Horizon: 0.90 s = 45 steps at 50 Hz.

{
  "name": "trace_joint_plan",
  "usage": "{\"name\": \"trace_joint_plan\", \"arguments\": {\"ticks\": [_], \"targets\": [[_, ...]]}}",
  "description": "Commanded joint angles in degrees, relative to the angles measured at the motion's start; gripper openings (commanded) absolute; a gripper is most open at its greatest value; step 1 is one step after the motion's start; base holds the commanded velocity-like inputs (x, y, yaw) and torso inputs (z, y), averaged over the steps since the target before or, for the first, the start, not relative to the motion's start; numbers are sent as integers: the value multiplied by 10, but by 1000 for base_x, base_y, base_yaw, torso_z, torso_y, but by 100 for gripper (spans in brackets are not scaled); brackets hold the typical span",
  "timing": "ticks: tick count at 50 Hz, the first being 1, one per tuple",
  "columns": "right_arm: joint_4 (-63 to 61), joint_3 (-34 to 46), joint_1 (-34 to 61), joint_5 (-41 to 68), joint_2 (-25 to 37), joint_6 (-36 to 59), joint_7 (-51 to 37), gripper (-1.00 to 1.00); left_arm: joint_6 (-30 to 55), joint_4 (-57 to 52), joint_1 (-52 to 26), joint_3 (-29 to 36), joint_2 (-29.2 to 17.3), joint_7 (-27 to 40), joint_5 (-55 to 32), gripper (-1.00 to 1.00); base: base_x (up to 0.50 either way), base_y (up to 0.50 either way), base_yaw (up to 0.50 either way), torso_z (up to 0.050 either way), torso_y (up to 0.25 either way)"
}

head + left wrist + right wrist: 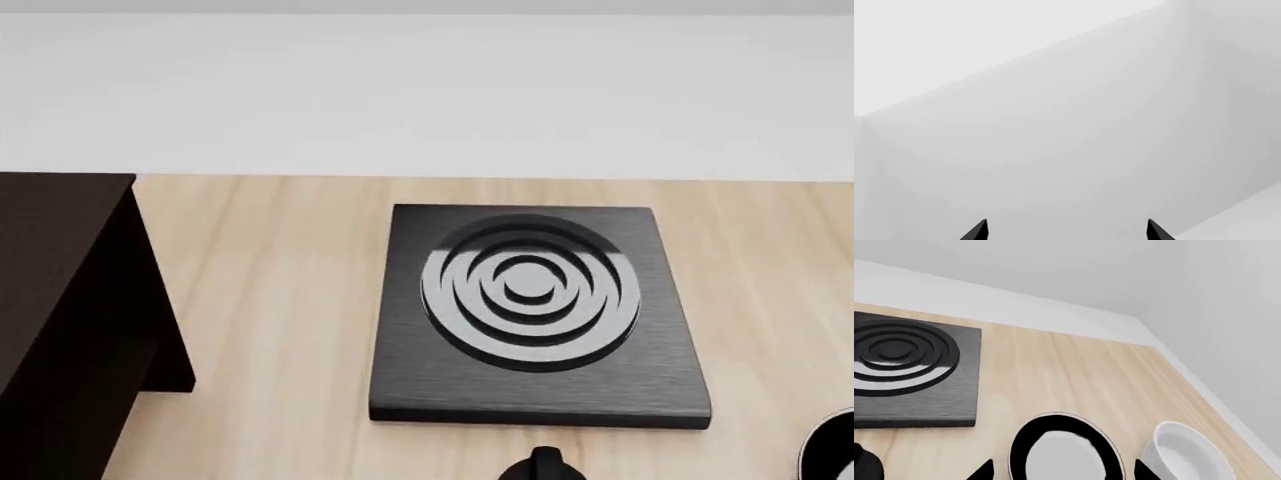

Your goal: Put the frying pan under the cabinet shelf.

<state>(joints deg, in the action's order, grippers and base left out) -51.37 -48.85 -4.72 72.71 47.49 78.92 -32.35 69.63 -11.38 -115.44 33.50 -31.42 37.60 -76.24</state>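
The right tool hung open and empty over the frying pan, apparently lining up a grasp, cabinet shelf at nine o'clock.

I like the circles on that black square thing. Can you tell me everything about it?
The stove plate is a flat black square slab with a brushed look, lying flat on the light wooden countertop. Raised shiny rings sit one inside another around a round middle. Nothing rests on top. The dark cabinet stands apart from it.
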Motion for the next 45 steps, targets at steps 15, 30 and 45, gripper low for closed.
{"name": "trace_joint_plan", "arguments": {"ticks": [15,30,45], "targets": [[-20,-38,-103,-50,-39,-33,47,100,-6,16,-27,6,12,-13,8,100,0,0,0,0,0],[21,33,-175,-183,-85,-130,111,100,-14,11,-9,12,9,-14,11,100,0,0,0,0,0],[45,19,-214,-217,-102,-166,137,100,-16,14,-10,18,15,-13,11,100,0,0,0,0,0]]}}
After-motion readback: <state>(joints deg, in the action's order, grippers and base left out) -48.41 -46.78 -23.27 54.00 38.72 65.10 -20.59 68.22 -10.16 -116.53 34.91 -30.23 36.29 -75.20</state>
